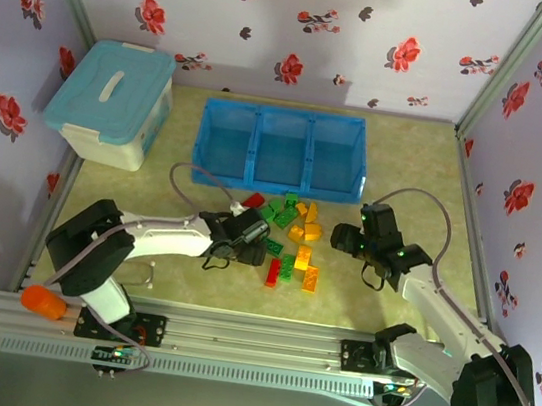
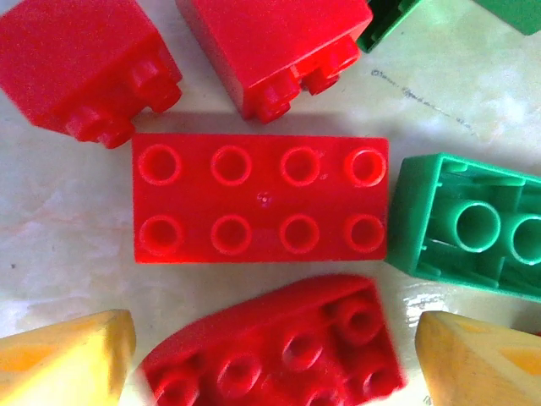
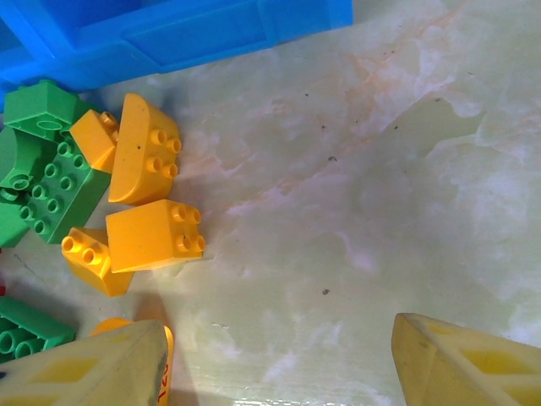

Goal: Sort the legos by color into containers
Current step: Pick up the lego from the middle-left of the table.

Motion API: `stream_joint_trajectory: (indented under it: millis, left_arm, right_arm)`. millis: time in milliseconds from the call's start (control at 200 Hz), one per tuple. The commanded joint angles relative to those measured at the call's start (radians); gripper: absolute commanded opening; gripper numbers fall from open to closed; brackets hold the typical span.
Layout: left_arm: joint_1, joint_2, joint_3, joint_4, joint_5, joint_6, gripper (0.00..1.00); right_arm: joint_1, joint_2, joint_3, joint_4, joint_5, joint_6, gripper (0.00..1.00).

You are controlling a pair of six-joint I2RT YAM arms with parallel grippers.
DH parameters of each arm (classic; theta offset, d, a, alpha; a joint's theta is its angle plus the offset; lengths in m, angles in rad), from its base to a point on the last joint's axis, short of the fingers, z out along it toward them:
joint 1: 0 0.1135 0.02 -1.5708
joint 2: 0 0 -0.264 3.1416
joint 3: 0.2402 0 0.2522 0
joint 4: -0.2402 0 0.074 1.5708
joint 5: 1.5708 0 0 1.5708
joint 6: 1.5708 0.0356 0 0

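The legos [image 1: 291,241] lie in a loose red, green and yellow-orange pile in front of the blue tray of three containers [image 1: 254,145]. My left gripper [image 1: 259,234] hangs low over the pile's left side. It is open, and its yellow fingers [image 2: 68,359] flank a tilted, blurred red brick [image 2: 270,347] with a narrow gap on each side. A flat red eight-stud brick [image 2: 260,199] and a green brick [image 2: 469,224] lie just beyond. My right gripper [image 1: 339,238] is open over bare table [image 3: 279,364], right of the yellow bricks [image 3: 152,235]. The tray's edge [image 3: 169,34] lies beyond them.
A pale blue lidded tub [image 1: 114,100] stands at the back left. Floral walls close in the table on three sides. An orange object [image 1: 43,302] sits on the front rail by the left base. Bare tabletop [image 3: 380,169] stretches right of the pile.
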Motion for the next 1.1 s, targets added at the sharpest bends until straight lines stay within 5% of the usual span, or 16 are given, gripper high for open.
stream_joint_trajectory:
  millis: [0, 235, 650, 1095]
  left_arm:
    - [-0.009, 0.026, 0.030, -0.033, 0.004, -0.023, 0.84]
    - [-0.011, 0.046, 0.028, -0.058, 0.012, -0.043, 0.73]
    - [-0.015, 0.035, -0.014, -0.066, 0.026, -0.072, 0.72]
    - [-0.024, 0.011, -0.016, -0.094, 0.019, -0.089, 0.58]
  right_arm:
    - [0.010, -0.013, -0.014, 0.026, 0.028, 0.020, 0.70]
    - [0.009, -0.015, -0.019, 0.037, 0.040, 0.022, 0.69]
    - [0.010, -0.023, -0.017, 0.042, 0.048, 0.022, 0.68]
    - [0.009, -0.026, -0.036, 0.061, 0.047, 0.035, 0.67]
